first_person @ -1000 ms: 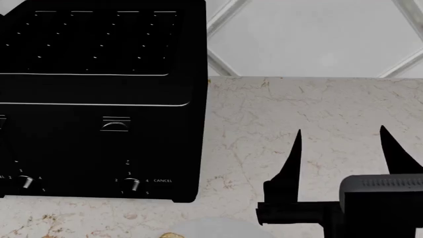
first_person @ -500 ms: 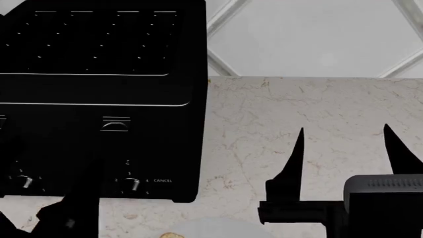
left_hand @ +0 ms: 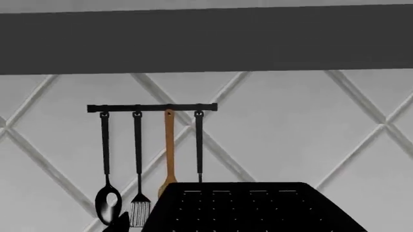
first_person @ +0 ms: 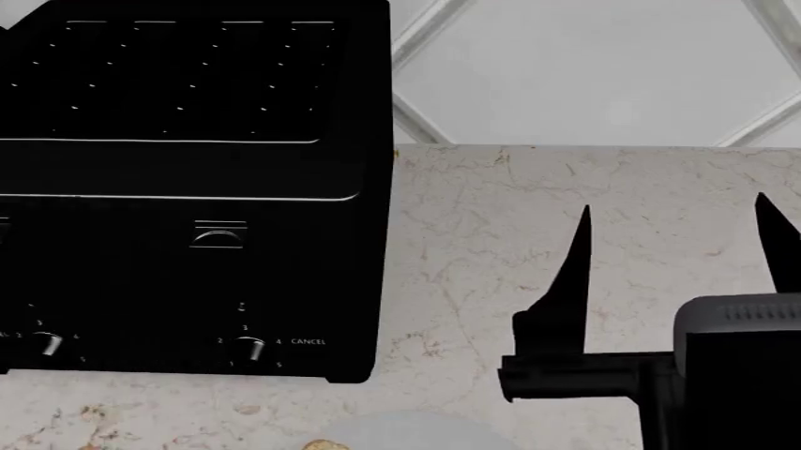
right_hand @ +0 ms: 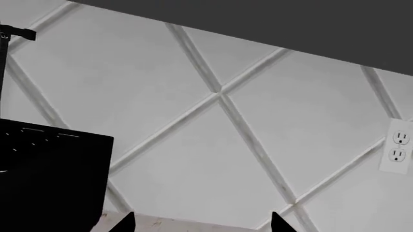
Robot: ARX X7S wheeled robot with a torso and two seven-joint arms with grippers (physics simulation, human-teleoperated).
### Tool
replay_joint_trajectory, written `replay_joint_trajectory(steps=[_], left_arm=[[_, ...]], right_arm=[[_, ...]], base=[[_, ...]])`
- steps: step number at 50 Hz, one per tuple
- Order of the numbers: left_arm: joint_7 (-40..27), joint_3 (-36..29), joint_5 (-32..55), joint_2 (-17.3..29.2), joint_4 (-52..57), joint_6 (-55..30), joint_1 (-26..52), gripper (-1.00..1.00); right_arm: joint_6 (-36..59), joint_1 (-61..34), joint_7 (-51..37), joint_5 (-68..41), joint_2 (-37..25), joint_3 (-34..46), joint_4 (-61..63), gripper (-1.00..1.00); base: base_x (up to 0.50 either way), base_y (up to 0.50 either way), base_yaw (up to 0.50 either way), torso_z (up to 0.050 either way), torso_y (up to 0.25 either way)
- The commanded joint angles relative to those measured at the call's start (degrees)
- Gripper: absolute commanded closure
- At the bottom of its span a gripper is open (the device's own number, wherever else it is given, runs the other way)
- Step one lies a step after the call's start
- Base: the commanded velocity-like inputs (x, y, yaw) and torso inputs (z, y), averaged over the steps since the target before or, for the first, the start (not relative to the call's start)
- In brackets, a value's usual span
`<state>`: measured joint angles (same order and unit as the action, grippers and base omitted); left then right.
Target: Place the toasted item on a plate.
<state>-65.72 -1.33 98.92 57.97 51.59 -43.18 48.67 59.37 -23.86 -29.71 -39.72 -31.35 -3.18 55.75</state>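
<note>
At the head view's bottom edge, only the top of the pale round plate [first_person: 407,431] shows. A small tan sliver of the toasted item [first_person: 325,444] lies at its left edge; whether it rests on the plate I cannot tell. My right gripper [first_person: 672,225] hovers open over the marble counter, right of the black toaster [first_person: 188,187], with nothing between its fingers. The right wrist view shows its gripper [right_hand: 203,222] aimed at the tiled wall. Of my left gripper only one dark fingertip [left_hand: 120,224] shows, beside the toaster [left_hand: 239,208].
A wall rail [left_hand: 152,108] above the toaster holds black utensils and a wooden spatula [left_hand: 169,150]. A white outlet [right_hand: 398,145] sits on the diamond-tiled backsplash. The marble counter [first_person: 501,244] runs from the toaster to the right, up to the wall.
The dark left arm that showed at the head view's lower left half a second ago has gone out of that view. My right gripper, still open, has shifted slightly up and to the right.
</note>
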Motion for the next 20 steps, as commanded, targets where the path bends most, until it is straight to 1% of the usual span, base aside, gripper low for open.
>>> replay_joint_trajectory(steps=[1, 5, 10, 12, 16, 20], left_arm=[[2.3, 8.1, 4.1, 9.3, -3.7, 0.8, -0.6, -1.0], [2.7, 9.0, 4.3, 10.9, -4.2, 0.3, -0.6, -1.0], [3.3, 12.3, 5.5, 12.9, -4.8, 0.1, -2.1, -1.0], [3.3, 12.8, 6.0, 13.3, -5.0, 0.2, -1.9, -1.0], [3.4, 11.8, 5.3, 13.3, -5.1, -0.1, -1.2, -1.0], [3.5, 13.6, 5.4, 13.8, -5.1, -0.5, -2.5, -1.0]], right_arm=[[6.9, -4.5, -2.7, -7.2, -1.6, -4.5, 2.8, -1.0], [9.4, -6.5, -4.4, -11.5, -2.5, -7.1, 3.5, -1.0], [14.2, -12.4, -8.5, -20.3, -4.1, -10.6, 3.5, -1.0], [15.6, -14.4, -10.1, -23.6, -4.7, -12.0, 3.2, -1.0], [18.3, -18.5, -13.4, -29.5, -5.8, -13.2, 2.4, -1.0], [20.7, -23.2, -18.0, -36.8, -7.3, -14.2, 1.1, -1.0]], base=[[0.0, 0.0, 0.0, 0.0, 0.0], [0.0, 0.0, 0.0, 0.0, 0.0], [0.0, 0.0, 0.0, 0.0, 0.0], [0.0, 0.0, 0.0, 0.0, 0.0], [0.0, 0.0, 0.0, 0.0, 0.0], [0.0, 0.0, 0.0, 0.0, 0.0]])
